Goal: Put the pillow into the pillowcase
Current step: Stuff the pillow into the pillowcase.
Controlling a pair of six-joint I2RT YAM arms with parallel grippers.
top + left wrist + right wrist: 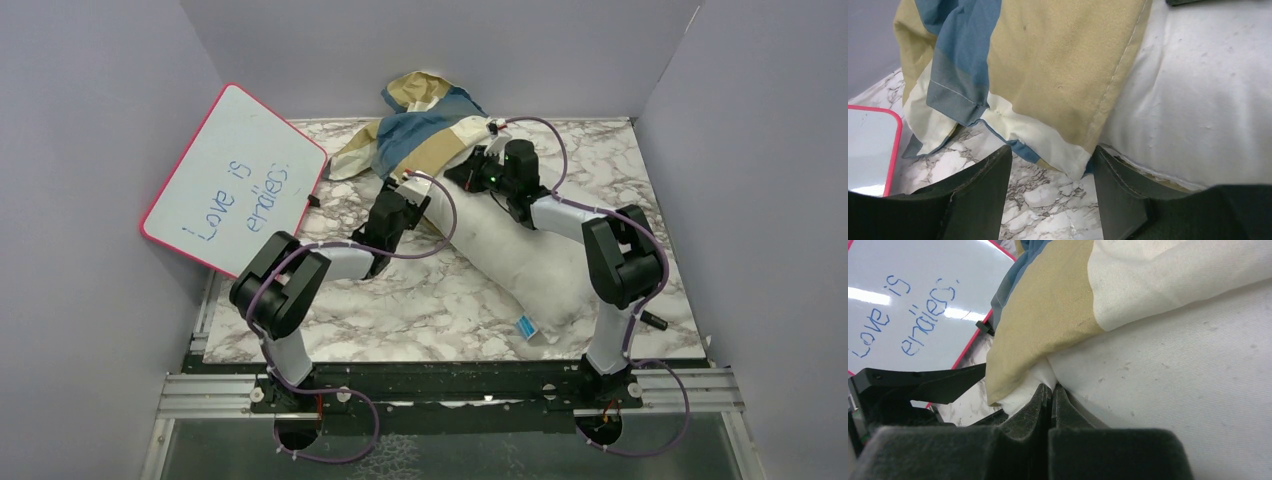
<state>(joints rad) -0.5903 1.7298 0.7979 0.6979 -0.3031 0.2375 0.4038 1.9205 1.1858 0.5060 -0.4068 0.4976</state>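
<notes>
Pillow [520, 265] lies diagonally on the table [400, 320], far end under the pillowcase [430, 130]. How far in is hidden by the fabric and both arms. Left fingers [985, 190] are spread, the pillowcase hem corner hanging between the tips, ungripped. Right fingers [1045, 405] are pressed together at the hem-pillow line; can't tell if cloth is caught. Whiteboard [235, 180] text is partly legible.

ROBOTICS LAB TEST CELL: Two robot arms [285, 285] stand bolted to an aluminium rail [200, 395] at the near edge of a marble-patterned table [440, 300], trailing purple cables [377, 425], boxed in on three sides by plain grey panel walls [90, 150]. A handwritten whiteboard [235, 180] leans at left.
</notes>
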